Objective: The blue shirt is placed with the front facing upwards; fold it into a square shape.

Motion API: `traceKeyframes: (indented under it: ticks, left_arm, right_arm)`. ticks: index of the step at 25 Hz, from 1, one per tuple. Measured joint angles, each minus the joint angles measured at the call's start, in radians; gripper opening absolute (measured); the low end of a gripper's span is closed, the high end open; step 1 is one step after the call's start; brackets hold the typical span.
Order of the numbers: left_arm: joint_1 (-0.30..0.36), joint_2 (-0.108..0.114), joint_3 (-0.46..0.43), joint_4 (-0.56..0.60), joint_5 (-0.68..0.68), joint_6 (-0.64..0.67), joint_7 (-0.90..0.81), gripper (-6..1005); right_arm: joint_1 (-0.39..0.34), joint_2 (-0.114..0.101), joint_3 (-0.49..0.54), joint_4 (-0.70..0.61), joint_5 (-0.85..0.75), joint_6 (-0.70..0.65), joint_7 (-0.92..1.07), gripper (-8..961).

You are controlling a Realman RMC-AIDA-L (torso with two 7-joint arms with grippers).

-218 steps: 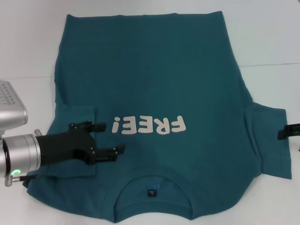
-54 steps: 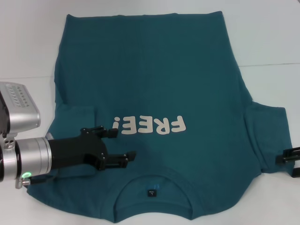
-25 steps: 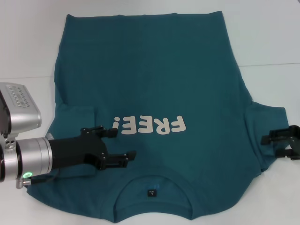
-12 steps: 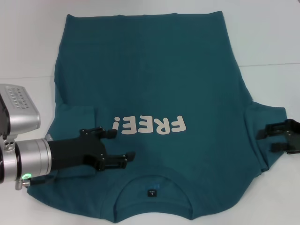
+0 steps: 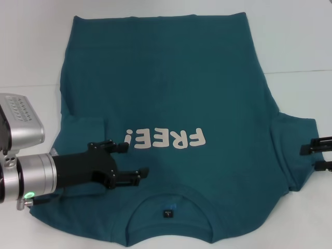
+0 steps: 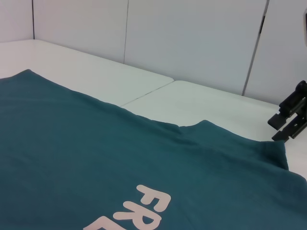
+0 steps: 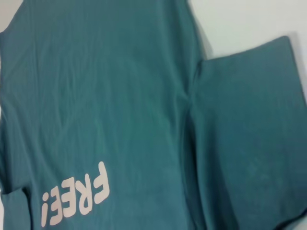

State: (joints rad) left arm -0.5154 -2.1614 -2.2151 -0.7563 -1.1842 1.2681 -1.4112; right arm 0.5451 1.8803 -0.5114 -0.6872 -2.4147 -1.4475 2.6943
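A blue shirt (image 5: 171, 104) lies flat on a white desk (image 5: 301, 46), front up, w/ the off-white "FREE!" print (image 5: 165, 139) across the chest. The collar (image 5: 168, 205) is at the edge nearest the robot and the hem at the far edge, so the shirt's long axis runs straight away from the robot. The left sleeve (image 5: 83, 136) looks already folded in over the body; the right sleeve (image 5: 295, 150) lies spread out sideways on the desk.

The left tool (image 5: 127, 161) hovers over the shirt's left shoulder area, just beside the print, fingers spread apart and holding nothing. The arm behind it reaches in from the robot's left.

The right tool (image 5: 316, 155) shows only at the frame edge in the head view, at the outer end of the right sleeve. Its two dark fingers sit apart, one to each side of the sleeve edge, w/ no cloth clearly caught between them. It also shows from the left wrist view (image 6: 290, 120), poised just past the sleeve's far corner.

Judgement: the right sleeve is likely the next thing to fold, and the right tool is by far the nearer. The sleeve lies directly inward from it, toward the shirt's middle, so the fold would carry it that way.
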Motion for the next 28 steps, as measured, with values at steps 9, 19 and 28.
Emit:
traceKeyframes:
  ticks: [9,19,28]
  left_arm:
    - [0.000,-0.001,0.001,0.000,0.000,-0.010,0.000,888]
    - [0.003,-0.002,0.000,0.000,0.004,-0.010,0.000,887]
    - [0.003,-0.002,0.000,0.000,0.002,-0.010,0.002,888]
  right_arm:
    - [-0.006,-0.005,-0.008,0.013,-0.038,-0.007,0.006,687]
    - [-0.004,-0.005,-0.008,0.013,-0.066,-0.002,0.018,686]
    - [-0.004,0.008,-0.054,-0.010,-0.066,0.002,0.008,473]
